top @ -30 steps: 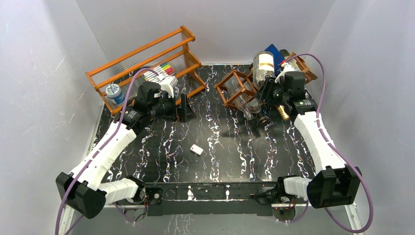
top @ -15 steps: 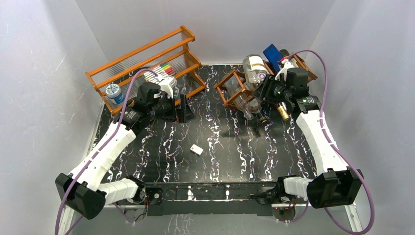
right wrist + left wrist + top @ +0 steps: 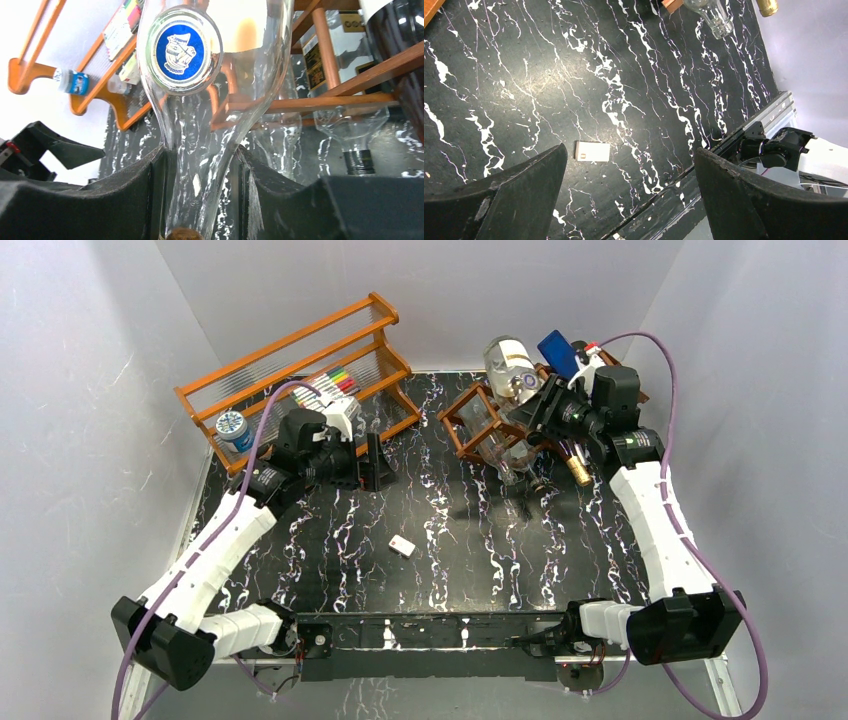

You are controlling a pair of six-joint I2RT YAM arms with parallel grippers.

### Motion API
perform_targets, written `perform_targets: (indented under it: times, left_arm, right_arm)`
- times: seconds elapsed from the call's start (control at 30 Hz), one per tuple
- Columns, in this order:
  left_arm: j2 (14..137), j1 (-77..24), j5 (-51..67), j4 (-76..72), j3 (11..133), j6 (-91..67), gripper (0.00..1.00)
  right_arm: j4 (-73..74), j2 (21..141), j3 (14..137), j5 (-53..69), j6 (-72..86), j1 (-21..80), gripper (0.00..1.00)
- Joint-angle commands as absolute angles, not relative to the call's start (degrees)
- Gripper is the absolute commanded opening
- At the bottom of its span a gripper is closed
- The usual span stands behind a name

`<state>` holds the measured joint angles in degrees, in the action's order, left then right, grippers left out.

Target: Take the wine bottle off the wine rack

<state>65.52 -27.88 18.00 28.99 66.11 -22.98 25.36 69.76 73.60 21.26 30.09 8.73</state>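
At far left the orange shelf [image 3: 300, 365] stands in the table's back corner, holding markers [image 3: 330, 385] and a small blue-lidded jar [image 3: 233, 430]. Just in front of it hangs the left gripper [image 3: 377, 462], its claw spread wide and empty above the black marble table [image 3: 450, 560]. A small white card [image 3: 402, 546] lies well apart, toward the near edge. Right of centre sits the rack [image 3: 325, 103], with other bottles in its cells. The right gripper [image 3: 547, 406] pinches the wine bottle [image 3: 510, 362] by the neck, a finger on either side of the glass near the cork [image 3: 177, 234]. The bottle is tilted, base up and toward the back wall, raised over the rack's rear top. Whether it touches the frame cannot be told.
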Motion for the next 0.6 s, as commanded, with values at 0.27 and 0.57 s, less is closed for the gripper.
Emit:
perform_targets:
  times: [0.27,0.57]
  left_arm:
    - [62.7,-28.0,17.5,29.7,65.9,-22.8,0.98]
    - [60.8,-28.0,14.3,29.7,66.5,-23.3,0.98]
  right_arm:
    - [9.7,72.0,85.1,30.7,32.8,11.2,0.0]
    - [9.8,76.1,89.7,28.2,32.3,22.7,0.0]
